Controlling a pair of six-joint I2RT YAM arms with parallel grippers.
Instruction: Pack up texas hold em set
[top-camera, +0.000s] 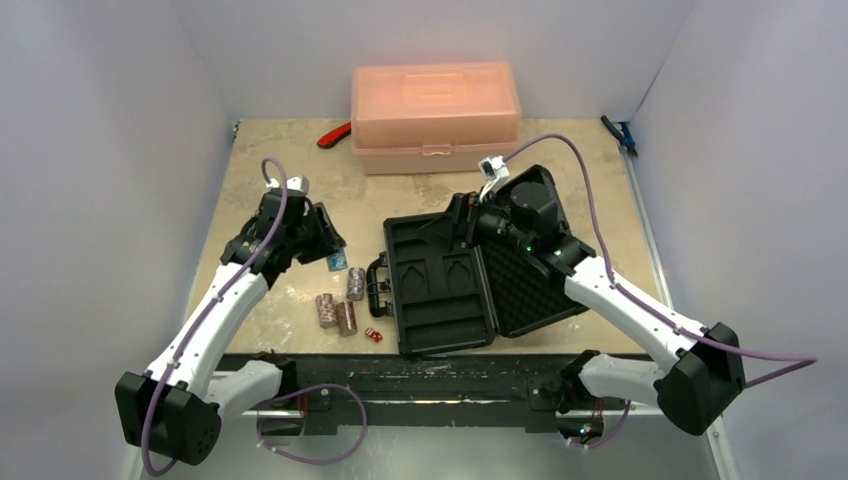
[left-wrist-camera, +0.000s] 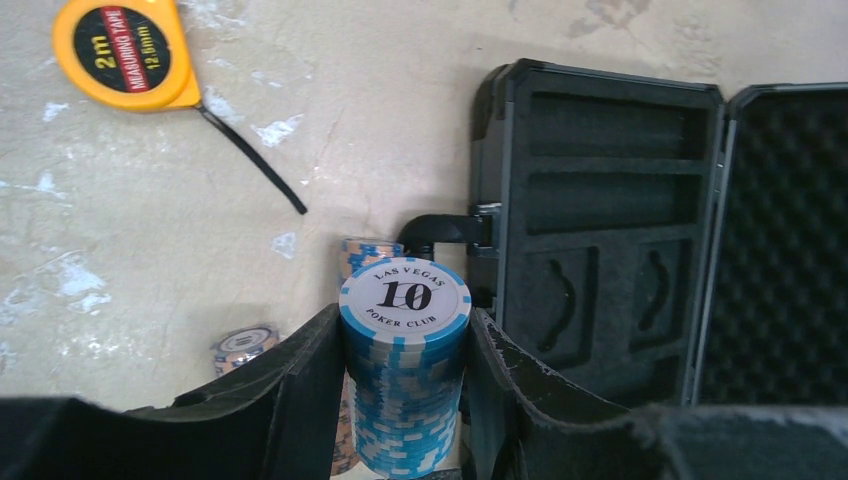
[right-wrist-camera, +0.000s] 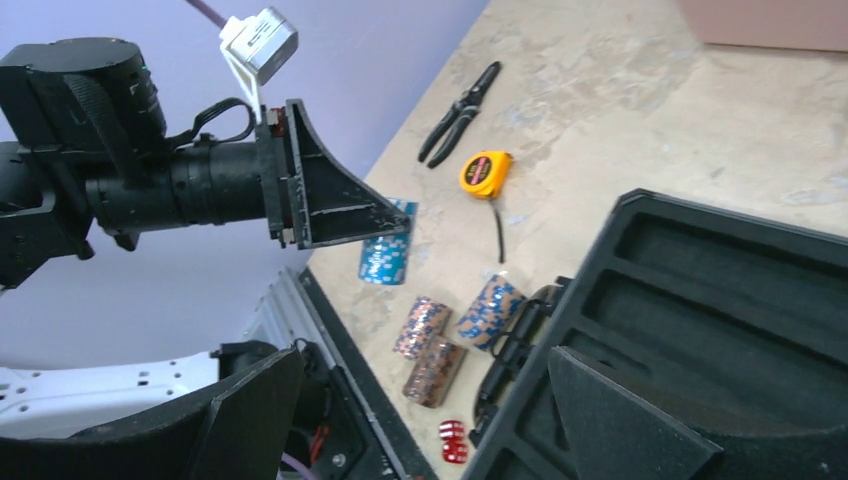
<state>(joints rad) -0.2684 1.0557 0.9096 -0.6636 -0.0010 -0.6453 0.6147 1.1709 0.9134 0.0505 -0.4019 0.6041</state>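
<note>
My left gripper (left-wrist-camera: 405, 340) is shut on an upright blue chip stack (left-wrist-camera: 405, 390) marked "10", just left of the open black briefcase (left-wrist-camera: 600, 250). In the top view this gripper (top-camera: 330, 250) holds the stack (top-camera: 337, 261) well above the table. Three more chip stacks sit by the case handle: one bluish-grey (top-camera: 356, 283) and two reddish-brown (top-camera: 325, 310) (top-camera: 346, 318). Two red dice (top-camera: 372, 335) lie at the front. My right gripper (top-camera: 452, 225) is open and empty over the case's foam tray (top-camera: 440, 285); its wrist view shows the stacks (right-wrist-camera: 434, 370) and the dice (right-wrist-camera: 452, 440).
A pink plastic box (top-camera: 435, 115) stands at the back, a red-handled tool (top-camera: 335, 135) beside it. A yellow tape measure (left-wrist-camera: 125, 52) and black pliers (right-wrist-camera: 460, 112) lie on the table's left side. A blue-handled tool (top-camera: 620, 135) lies at the back right. The case lid (top-camera: 530, 285) lies flat.
</note>
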